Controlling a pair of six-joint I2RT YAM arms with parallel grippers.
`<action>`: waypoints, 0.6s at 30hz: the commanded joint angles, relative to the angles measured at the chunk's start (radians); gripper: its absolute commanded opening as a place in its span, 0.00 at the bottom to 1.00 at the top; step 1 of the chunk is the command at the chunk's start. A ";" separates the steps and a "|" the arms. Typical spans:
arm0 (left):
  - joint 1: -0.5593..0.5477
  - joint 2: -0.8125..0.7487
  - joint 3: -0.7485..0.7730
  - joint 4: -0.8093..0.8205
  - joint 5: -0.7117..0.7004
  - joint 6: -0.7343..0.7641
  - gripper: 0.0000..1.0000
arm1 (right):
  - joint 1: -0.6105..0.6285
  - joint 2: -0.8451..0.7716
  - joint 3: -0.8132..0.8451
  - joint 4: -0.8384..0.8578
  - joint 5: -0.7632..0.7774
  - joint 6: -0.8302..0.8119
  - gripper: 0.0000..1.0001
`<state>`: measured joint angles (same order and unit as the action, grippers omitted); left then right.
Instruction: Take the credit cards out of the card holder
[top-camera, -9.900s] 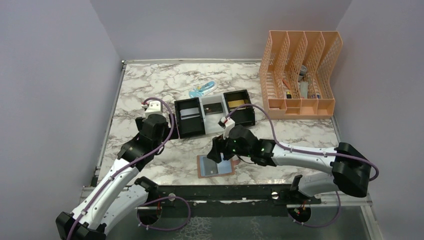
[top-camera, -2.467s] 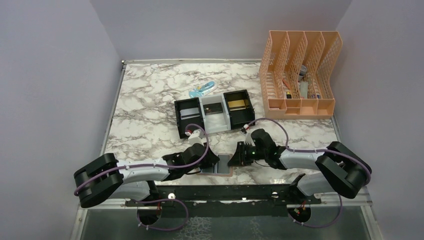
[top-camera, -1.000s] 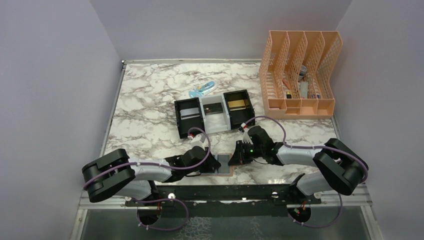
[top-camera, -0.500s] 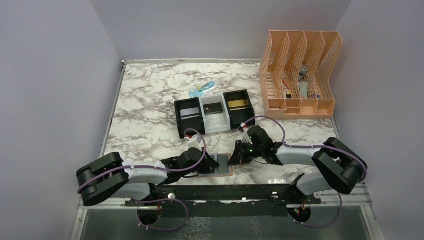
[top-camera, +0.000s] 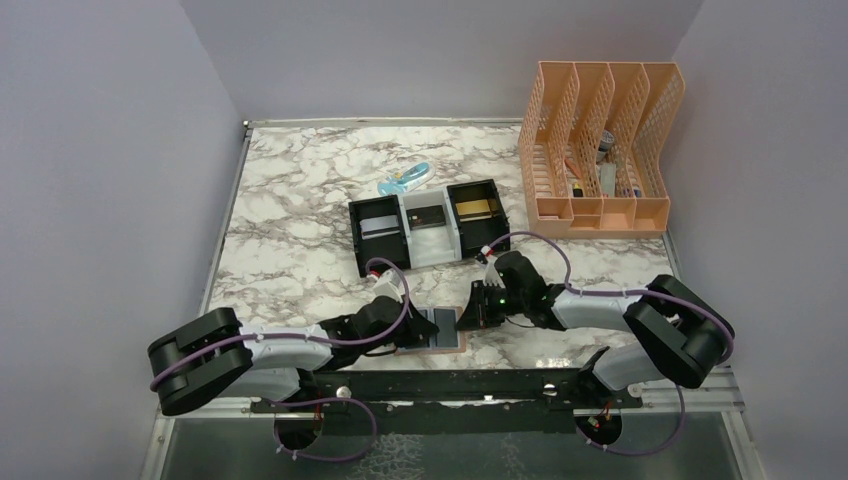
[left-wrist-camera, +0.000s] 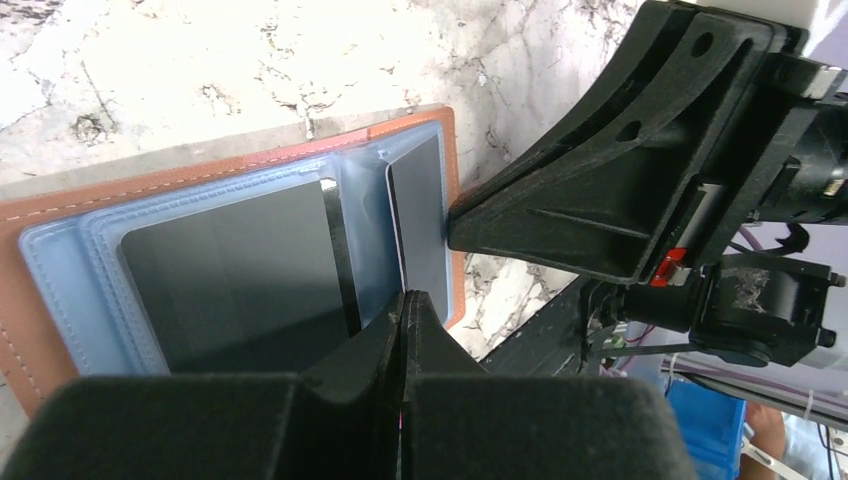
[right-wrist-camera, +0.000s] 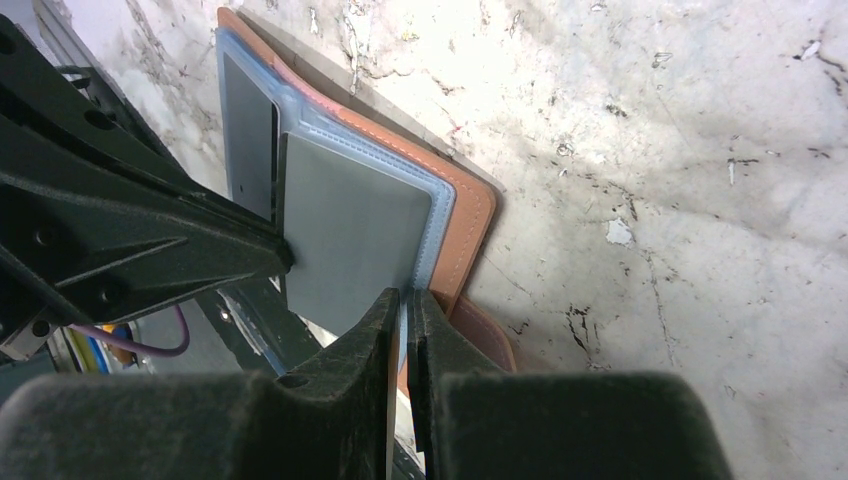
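The card holder (top-camera: 447, 341) lies open near the table's front edge, tan-brown (left-wrist-camera: 250, 162) with pale blue pockets. A dark grey credit card (left-wrist-camera: 230, 275) fills one pocket and a second card (left-wrist-camera: 415, 230) sits in the other. My left gripper (left-wrist-camera: 405, 298) is shut, its tips at the blue strip between the two cards; I cannot see whether a card edge is pinched. My right gripper (right-wrist-camera: 402, 298) is shut on the card holder's blue-and-brown edge (right-wrist-camera: 470, 210), beside a grey card (right-wrist-camera: 350, 240). From above, the left gripper (top-camera: 418, 325) and right gripper (top-camera: 468, 315) meet over the holder.
A black-and-white three-compartment tray (top-camera: 352, 240) stands behind, holding a silver card (top-camera: 378, 226), a dark card (top-camera: 430, 215) and a gold card (top-camera: 477, 206). A light blue object (top-camera: 405, 180) lies beyond it. An orange file rack (top-camera: 600, 150) stands back right.
My left gripper's jaws have closed at the holder's inner pockets, and that arm has moved to the right. My right gripper has closed on the holder's edge.
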<state>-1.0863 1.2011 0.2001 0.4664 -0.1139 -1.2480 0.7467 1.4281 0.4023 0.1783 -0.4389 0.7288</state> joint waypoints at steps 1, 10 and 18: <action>-0.004 -0.040 -0.013 0.051 -0.019 -0.014 0.00 | 0.010 0.061 -0.011 -0.070 0.140 -0.047 0.10; -0.003 -0.053 -0.038 0.051 -0.037 -0.021 0.00 | 0.010 0.005 0.011 -0.076 0.082 -0.061 0.11; -0.003 -0.022 -0.021 0.050 -0.030 -0.015 0.00 | 0.009 -0.111 0.052 -0.085 -0.034 -0.125 0.17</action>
<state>-1.0866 1.1622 0.1677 0.4828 -0.1265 -1.2552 0.7536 1.3712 0.4198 0.1154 -0.4393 0.6628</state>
